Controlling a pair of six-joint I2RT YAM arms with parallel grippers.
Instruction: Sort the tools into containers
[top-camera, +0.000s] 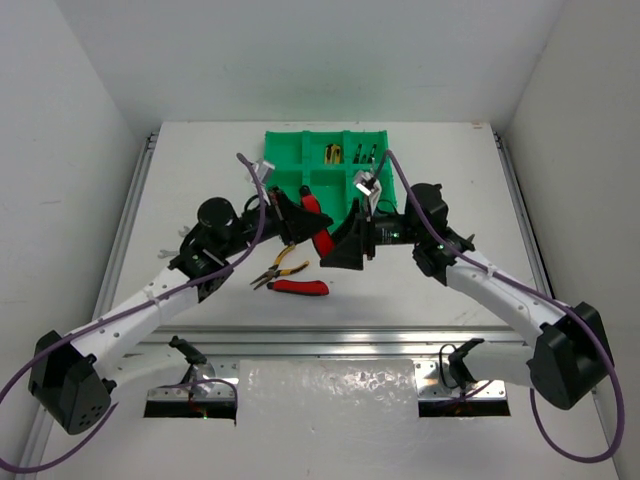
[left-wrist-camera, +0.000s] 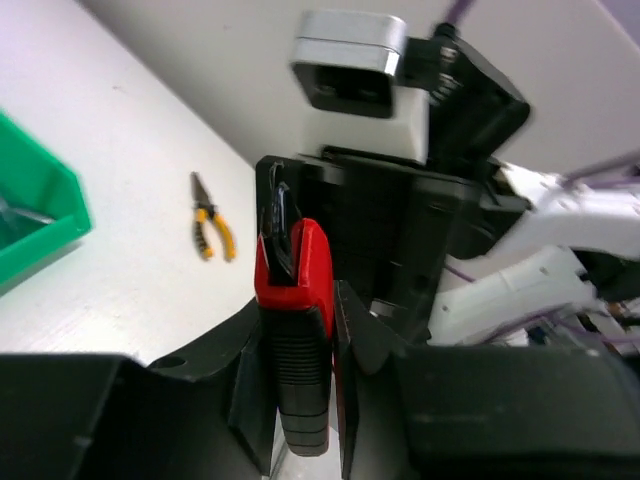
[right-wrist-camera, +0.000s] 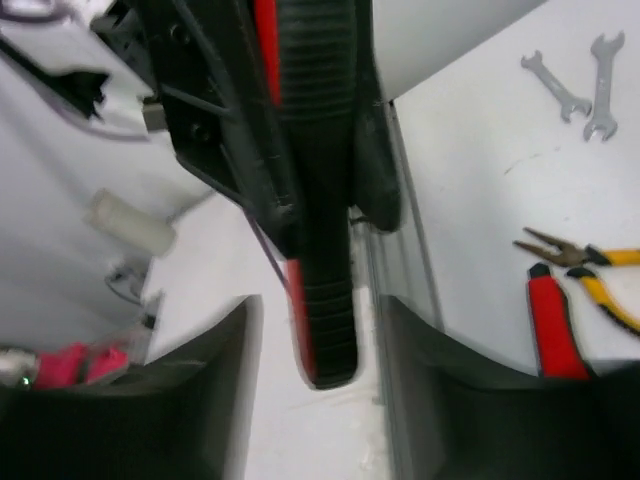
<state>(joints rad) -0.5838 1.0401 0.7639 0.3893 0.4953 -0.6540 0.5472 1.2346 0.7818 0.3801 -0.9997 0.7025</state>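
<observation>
The left claw (left-wrist-camera: 298, 322) is pressed onto a red utility knife (left-wrist-camera: 294, 268), its two fingers tight against the knife's black ribbed sides, so the knife stands nearly on end in its wrist view. The right claw (right-wrist-camera: 318, 305) faces it nose to nose and is spread: in its wrist view a strip of bare background shows on each side between its fingers and the same knife, so it touches nothing there. Both claws meet in the air over the middle of the table (top-camera: 450, 160), just on the near side of the green tray (top-camera: 285, 140), which sits against the middle of the table's far edge. In the tray's far row, the middle compartment holds a yellow-and-black tool (top-camera: 333, 153) and the right compartment holds a few thin dark tools (top-camera: 367, 155); what they are is too small to tell. On the table below the claws, toward the near edge, lie yellow-handled pliers (top-camera: 280, 270) and, just beside them, a second red knife (top-camera: 298, 287). Two silver wrenches (right-wrist-camera: 575, 85) lie side by side farther toward the left edge, well apart from the pliers.
</observation>
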